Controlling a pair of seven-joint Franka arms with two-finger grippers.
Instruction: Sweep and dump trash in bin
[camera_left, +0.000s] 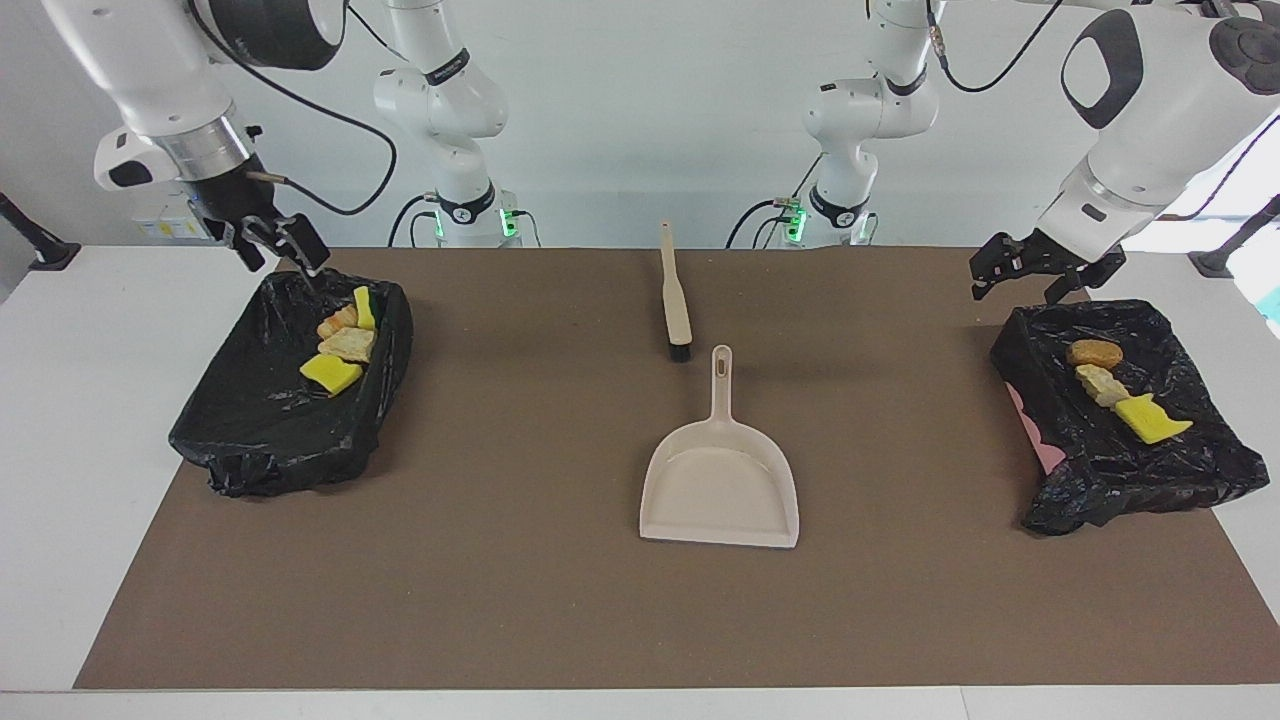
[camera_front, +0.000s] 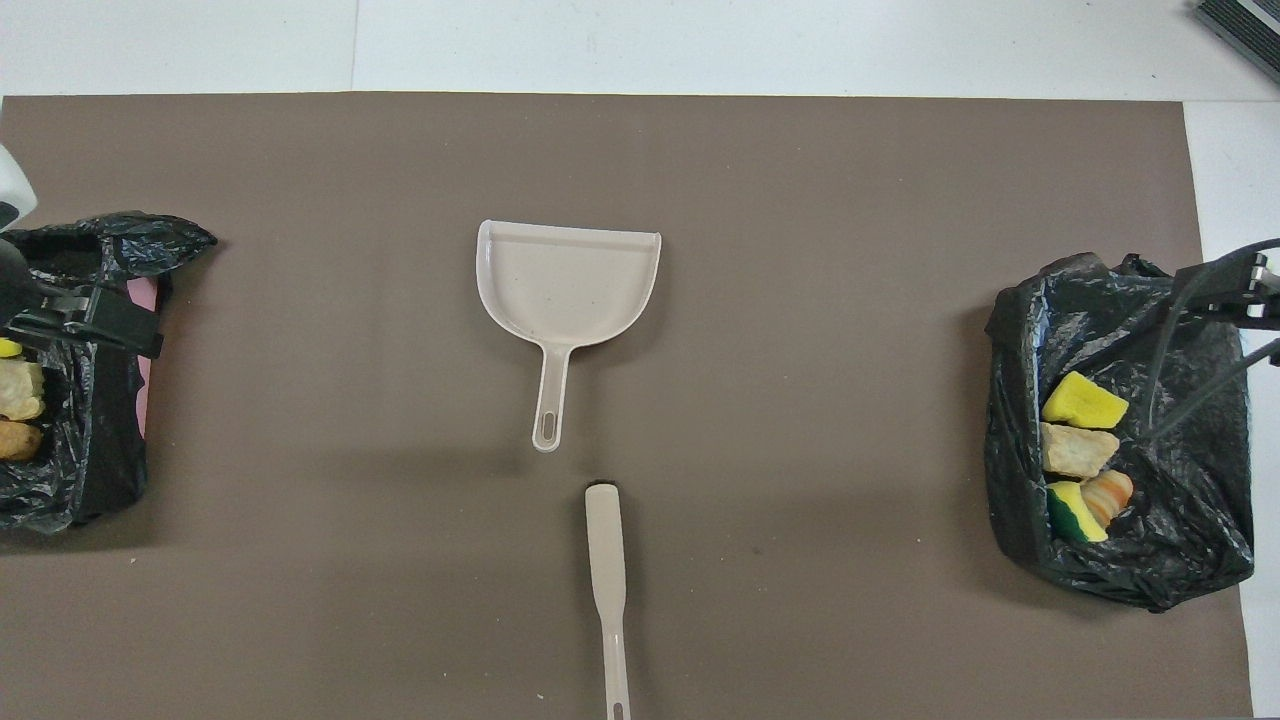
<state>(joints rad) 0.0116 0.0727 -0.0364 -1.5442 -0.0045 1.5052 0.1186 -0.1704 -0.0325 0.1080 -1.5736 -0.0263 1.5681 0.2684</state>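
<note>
Hovering spread over bagged trash (camera_left: 340, 350), both tools (camera_left: 285, 243) (camera_left: 1030, 270) hold nothing.

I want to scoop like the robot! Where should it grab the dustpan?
By the long, thin handle, probably from straight above. The dustpan lies flat with that handle pointing toward the robots and clear of the brush, while its wide scoop looks too broad to pinch.

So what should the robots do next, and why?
Probably just draw the right gripper back from over the right arm's bin and rest. All seven scraps of trash already lie in the bins, four here and three in the left arm's bin, where the left gripper waits. Both grippers are open and empty, and the mat around the dustpan and brush holds none.
</note>
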